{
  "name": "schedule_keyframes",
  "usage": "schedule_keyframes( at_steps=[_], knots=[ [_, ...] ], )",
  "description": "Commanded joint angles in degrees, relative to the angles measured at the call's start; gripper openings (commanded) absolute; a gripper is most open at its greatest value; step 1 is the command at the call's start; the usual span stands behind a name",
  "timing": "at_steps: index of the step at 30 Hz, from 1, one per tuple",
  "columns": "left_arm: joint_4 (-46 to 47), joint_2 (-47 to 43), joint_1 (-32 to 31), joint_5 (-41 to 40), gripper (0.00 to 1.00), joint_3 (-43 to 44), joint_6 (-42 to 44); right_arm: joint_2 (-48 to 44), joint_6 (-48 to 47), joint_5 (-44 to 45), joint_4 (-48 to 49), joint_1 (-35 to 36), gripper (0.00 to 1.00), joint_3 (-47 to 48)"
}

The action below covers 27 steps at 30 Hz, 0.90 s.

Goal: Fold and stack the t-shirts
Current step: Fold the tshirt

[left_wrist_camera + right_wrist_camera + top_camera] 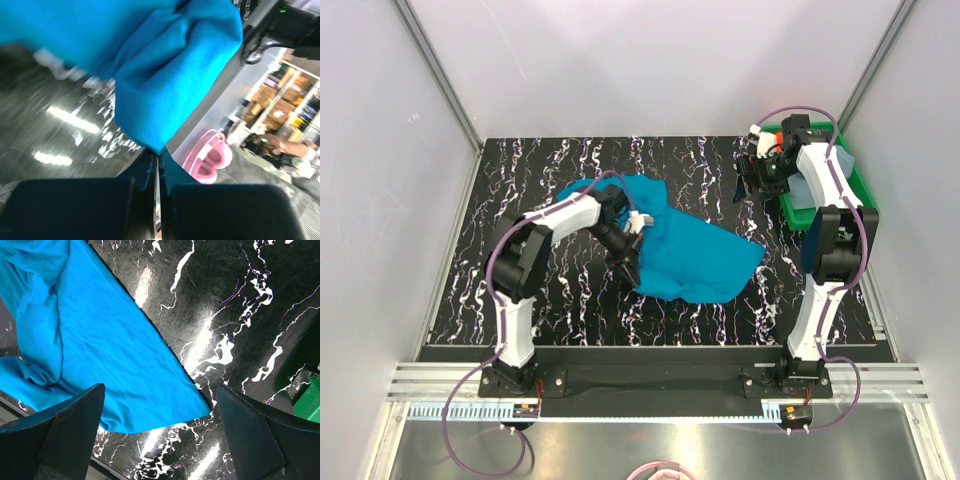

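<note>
While top view has teal-blue t-shirt (695, 255) crumpled on table (540, 305), long axis far-left to near-right, left gripper (628, 262) sits at its near-left edge; right gripper (752, 180) apart, by green tray (865, 195).
Left wrist: jaws pressed together, pinching cloth fold.
Right wrist: fingers spread, empty; shirt lies leftward.

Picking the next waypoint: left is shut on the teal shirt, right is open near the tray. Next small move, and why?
Probably raise the left gripper a little and draw its pinched edge outward. Its jaws are closed on a fold of the teal t-shirt, which lies rumpled, not flat. The right gripper is open and holds nothing, over by the green tray, so it can't help yet.
</note>
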Motion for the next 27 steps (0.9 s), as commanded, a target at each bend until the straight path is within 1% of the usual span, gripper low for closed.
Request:
schedule_keyframes(
  at_steps=[1, 2, 4, 5, 9, 13, 17, 19, 23, 25, 27],
  knots=[
    [-6.6, -5.1, 5.1, -9.0, 0.00, 3.9, 4.6, -4.1, 0.5, -0.9, 0.6, 0.0, 1.00, 0.3],
    [-7.8, -5.3, 7.7, -14.5, 0.00, 4.9, 4.9, -4.0, 0.5, -1.5, 0.6, 0.1, 1.00, 0.4],
    [-8.4, -5.9, 10.5, -19.4, 0.00, 5.4, 4.9, -3.8, 0.6, -1.7, 0.4, 0.1, 1.00, 0.6],
    [-8.6, -5.9, 13.0, -23.0, 0.00, 5.3, 4.8, -3.6, 0.8, -1.7, 0.3, 0.1, 1.00, 0.8],
    [-8.8, -6.6, 17.4, -30.5, 0.00, 4.5, 3.8, -2.8, 0.5, -0.2, 0.7, 0.2, 1.00, 2.5],
    [-8.9, -7.8, 20.0, -38.2, 0.00, 5.1, 3.0, -2.4, -0.7, 3.7, 1.1, 0.8, 1.00, 4.3],
    [-8.0, -8.6, 24.1, -46.8, 0.00, 7.6, 1.9, -2.9, -1.2, 3.5, 0.5, 1.1, 1.00, 4.3],
    [-5.8, -9.5, 25.1, -50.6, 0.00, 9.1, 0.0, -3.1, -1.3, 1.5, 0.1, 1.1, 1.00, 3.2],
    [-2.2, -11.3, 25.8, -54.8, 0.00, 12.9, -2.1, -3.6, -1.4, 0.6, 0.5, 1.2, 1.00, 0.2],
    [0.3, -11.7, 25.8, -56.9, 0.00, 14.0, -2.2, -3.2, -1.4, 1.2, 0.6, 2.8, 1.00, 0.3],
    [2.4, -10.4, 25.1, -58.6, 0.00, 16.8, 0.5, -2.9, -1.4, 1.4, 0.7, 3.2, 1.00, 1.2]
  ],
)
